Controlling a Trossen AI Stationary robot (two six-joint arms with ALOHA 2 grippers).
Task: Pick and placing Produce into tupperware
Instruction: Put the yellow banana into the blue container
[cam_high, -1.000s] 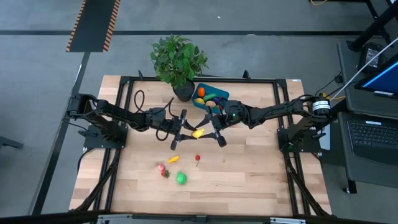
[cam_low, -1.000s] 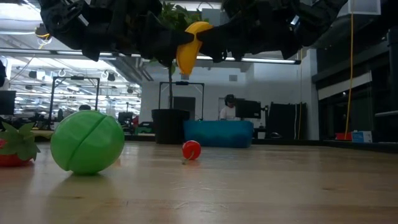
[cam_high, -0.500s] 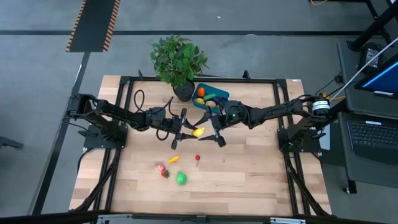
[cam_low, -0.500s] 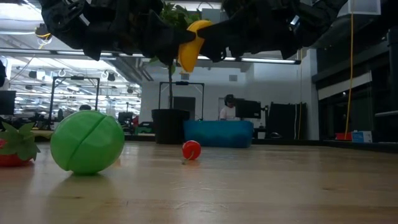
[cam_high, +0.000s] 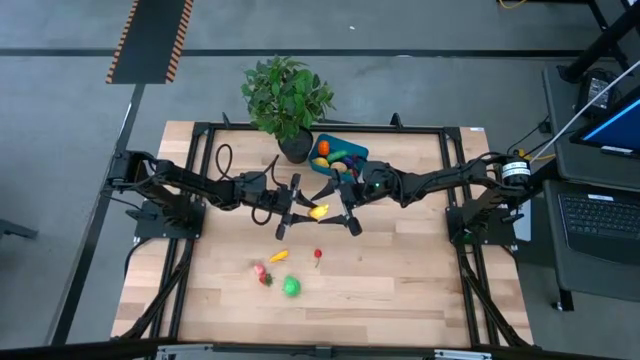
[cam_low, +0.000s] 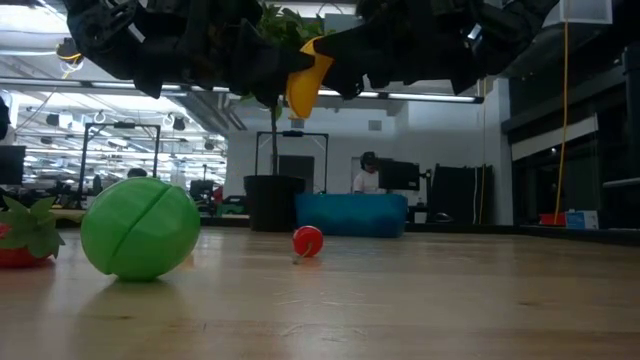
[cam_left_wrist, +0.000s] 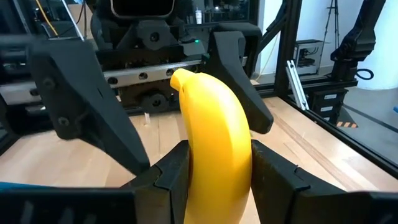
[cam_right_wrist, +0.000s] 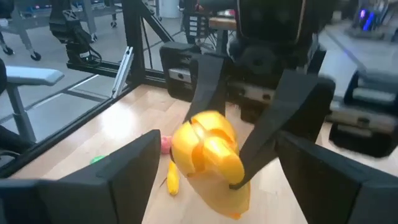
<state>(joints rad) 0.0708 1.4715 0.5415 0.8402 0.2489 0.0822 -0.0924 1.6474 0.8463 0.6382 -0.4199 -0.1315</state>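
Glossy smooth plastic banana (cam_left_wrist: 214, 143); matt dark fingers (cam_left_wrist: 165, 180); pale planked wood table (cam_high: 400, 290)

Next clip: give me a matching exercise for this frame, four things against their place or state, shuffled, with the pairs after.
Things:
1. banana
2. right end effector
3. green ball
4. tupperware

Place or state:
A. lying on the table toward the near edge
B. open, fingers either side of the banana, not closed on it
C. beside the potted plant, already holding produce
D. clamped in the left end effector, above the table

Pairs: 1-D, 2-B, 3-A, 4-C
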